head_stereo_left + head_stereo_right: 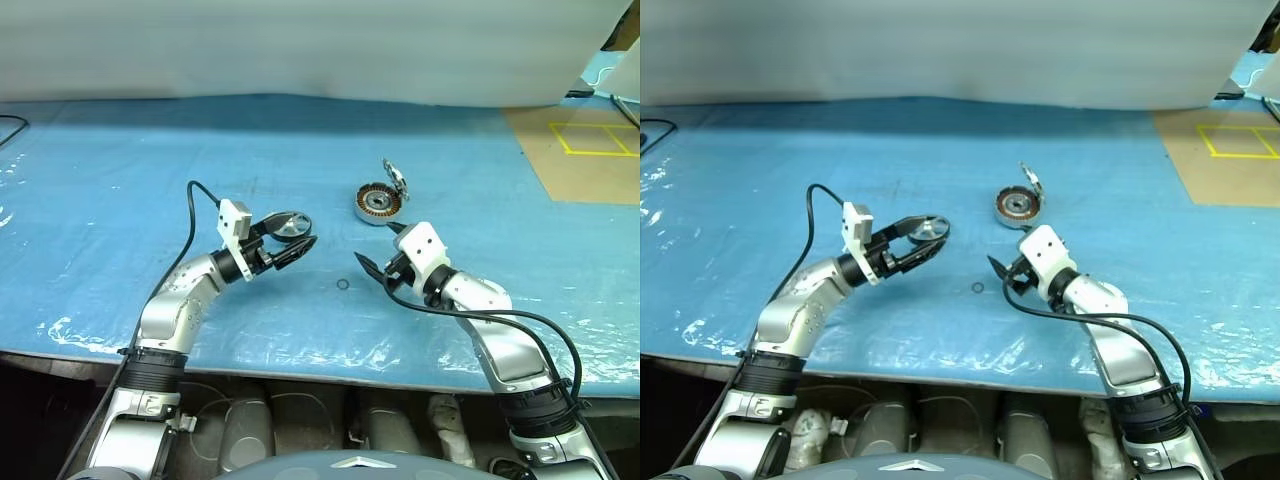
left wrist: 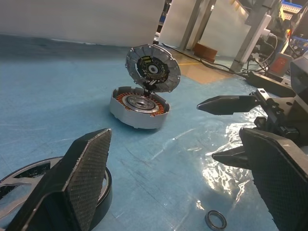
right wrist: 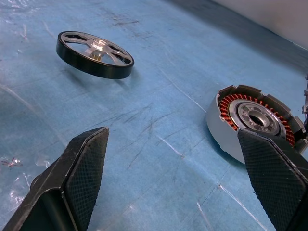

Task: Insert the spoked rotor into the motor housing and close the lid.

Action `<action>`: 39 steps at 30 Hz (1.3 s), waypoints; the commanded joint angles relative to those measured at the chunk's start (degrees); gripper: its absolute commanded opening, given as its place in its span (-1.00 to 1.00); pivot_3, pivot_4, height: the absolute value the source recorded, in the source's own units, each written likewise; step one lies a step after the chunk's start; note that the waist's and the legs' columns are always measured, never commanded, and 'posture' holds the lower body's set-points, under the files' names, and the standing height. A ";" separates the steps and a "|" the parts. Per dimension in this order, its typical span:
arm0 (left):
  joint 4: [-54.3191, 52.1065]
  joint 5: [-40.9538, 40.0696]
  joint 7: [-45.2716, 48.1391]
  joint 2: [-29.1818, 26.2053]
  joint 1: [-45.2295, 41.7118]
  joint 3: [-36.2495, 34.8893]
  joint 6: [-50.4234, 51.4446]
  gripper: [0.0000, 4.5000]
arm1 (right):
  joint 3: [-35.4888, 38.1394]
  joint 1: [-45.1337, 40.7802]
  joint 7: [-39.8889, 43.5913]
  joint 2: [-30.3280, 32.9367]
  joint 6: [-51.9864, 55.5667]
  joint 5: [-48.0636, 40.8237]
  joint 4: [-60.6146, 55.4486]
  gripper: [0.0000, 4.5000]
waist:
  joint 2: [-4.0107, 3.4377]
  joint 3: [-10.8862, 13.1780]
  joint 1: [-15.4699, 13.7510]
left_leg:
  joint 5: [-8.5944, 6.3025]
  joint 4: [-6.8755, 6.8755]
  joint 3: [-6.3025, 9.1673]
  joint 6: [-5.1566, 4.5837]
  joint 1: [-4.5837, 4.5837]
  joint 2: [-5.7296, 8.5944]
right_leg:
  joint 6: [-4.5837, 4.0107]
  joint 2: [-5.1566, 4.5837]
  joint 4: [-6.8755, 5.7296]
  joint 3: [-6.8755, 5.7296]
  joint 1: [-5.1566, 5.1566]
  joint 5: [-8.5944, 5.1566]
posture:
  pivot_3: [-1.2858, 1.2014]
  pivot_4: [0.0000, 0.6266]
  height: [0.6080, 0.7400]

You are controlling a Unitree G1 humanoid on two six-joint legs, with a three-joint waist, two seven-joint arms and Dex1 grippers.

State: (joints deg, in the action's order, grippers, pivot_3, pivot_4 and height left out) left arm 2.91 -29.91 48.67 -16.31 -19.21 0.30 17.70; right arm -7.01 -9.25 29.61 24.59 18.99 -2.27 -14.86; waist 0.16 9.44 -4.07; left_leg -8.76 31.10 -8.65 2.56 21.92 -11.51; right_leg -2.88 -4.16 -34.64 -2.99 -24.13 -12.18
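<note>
- Left claw spread wide, empty, wheel lying flat just beyond its tips
- Right claw wide, empty, near the open motor case farther right

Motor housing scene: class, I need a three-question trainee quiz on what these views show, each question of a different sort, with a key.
1. True or false: the lid stands open on the motor housing.
2. Where does the spoked rotor lie? A) inside the housing B) on the blue sheet C) in the right claw
3. Fill in: a small black ___ lies on the sheet between the left claw and the right claw.

Key: 1 true; 2 B; 3 ring.
</note>
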 commanded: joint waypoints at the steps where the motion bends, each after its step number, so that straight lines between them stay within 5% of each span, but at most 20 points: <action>1: -0.41 0.24 0.24 -0.11 -0.82 -0.85 -1.22 1.00 | 0.67 -0.99 -0.37 -0.19 -1.69 0.06 -0.88 0.99 | 0.00 0.00 0.00 | 0.00 0.00 0.00 0.00 0.00 0.00 | 0.00 0.00 0.00 0.00 0.00 0.00 | 0.03 -0.52 1.00; 39: 0.83 0.00 3.60 -2.61 -2.61 -1.06 0.00 1.00 | 0.70 -1.12 2.70 0.41 -0.21 -1.86 -2.66 0.99 | 0.00 0.00 0.00 | 0.00 0.01 0.00 0.00 0.00 0.00 | -0.11 0.00 -0.02 0.00 0.00 0.06 | 0.03 -0.52 1.00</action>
State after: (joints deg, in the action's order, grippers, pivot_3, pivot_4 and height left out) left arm 5.94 -29.25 51.08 -18.23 -21.95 -0.56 17.60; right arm -6.97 -10.26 31.58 24.65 18.66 -2.62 -14.61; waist 0.16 9.44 -4.06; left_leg -8.76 31.10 -8.66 2.56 21.91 -11.52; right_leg -2.99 -4.16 -34.66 -2.99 -24.13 -12.13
